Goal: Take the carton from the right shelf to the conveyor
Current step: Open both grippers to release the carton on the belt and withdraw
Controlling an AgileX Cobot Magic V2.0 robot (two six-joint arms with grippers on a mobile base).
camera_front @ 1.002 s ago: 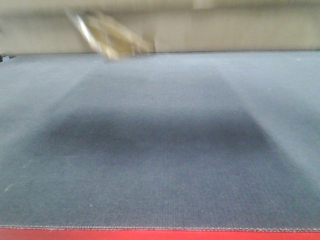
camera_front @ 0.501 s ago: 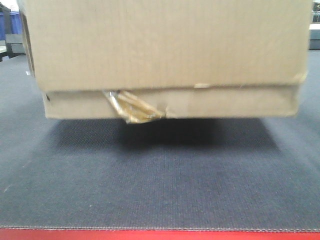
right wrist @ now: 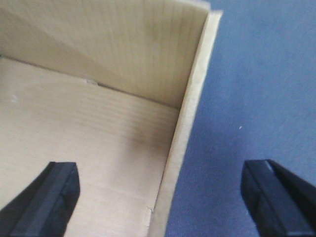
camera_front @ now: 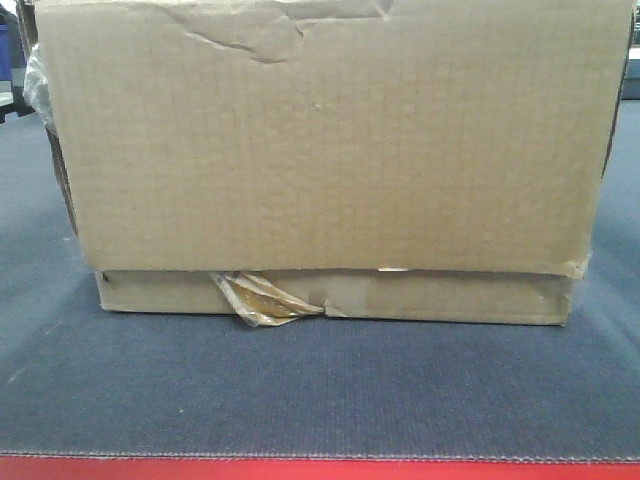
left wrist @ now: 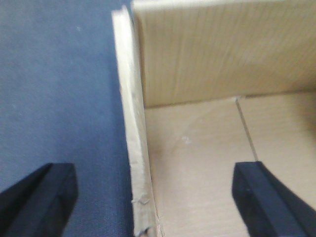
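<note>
The carton (camera_front: 320, 150), a big creased brown box with a crumpled tape scrap (camera_front: 262, 298) on its bottom strip, rests on the dark woven conveyor (camera_front: 320, 400) just behind its red frame (camera_front: 320, 470). Seen from the left wrist, my left gripper (left wrist: 155, 197) is open and straddles the carton's left wall (left wrist: 131, 123), one finger over the belt, the other over the inside floor. My right gripper (right wrist: 158, 197) is open too, straddling the right wall (right wrist: 190, 113) in the same way. Neither touches the cardboard. The shelf is out of view.
Belt (camera_front: 30, 330) shows on both sides of the carton and in front of it. A blue object (camera_front: 6, 50) is just visible at the far left behind the box.
The carton has come down: a second ago only its bottom edge showed at the top, then it hung above its shadow, now it sits flat on the belt.
</note>
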